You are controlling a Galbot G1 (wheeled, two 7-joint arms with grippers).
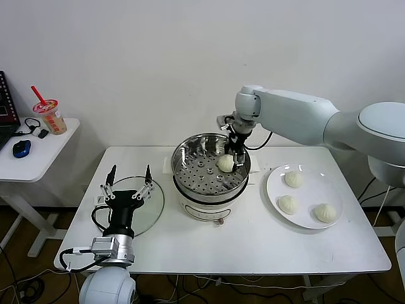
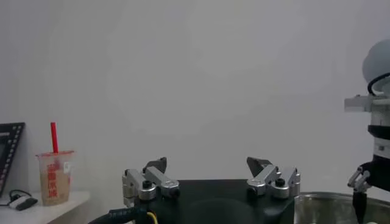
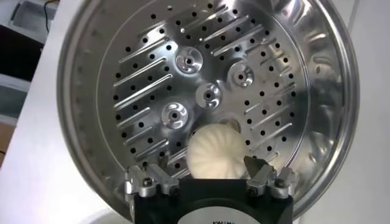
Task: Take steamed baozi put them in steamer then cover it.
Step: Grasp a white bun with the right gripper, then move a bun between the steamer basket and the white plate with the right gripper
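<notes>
One steamed baozi (image 1: pixel 225 163) (image 3: pixel 213 152) lies on the perforated tray of the steamer (image 1: pixel 190 158) (image 3: pixel 207 79), toward its right side. My right gripper (image 1: pixel 234 155) (image 3: pixel 206 163) hangs inside the pot just above it, open, with a finger on either side of the bun. Three more baozi (image 1: pixel 293 179) (image 1: pixel 287 204) (image 1: pixel 325 213) rest on the white plate (image 1: pixel 313 190) to the right of the steamer. My left gripper (image 1: pixel 130 174) (image 2: pixel 206 162) is parked open and empty above the glass lid (image 1: pixel 149 209), left of the steamer.
A small side table (image 1: pixel 38 149) at the far left carries a drink cup (image 1: pixel 50 116), a blue mouse (image 1: pixel 21 148) and a laptop's edge. The wall stands close behind the main table. Cables trail on the floor below the table.
</notes>
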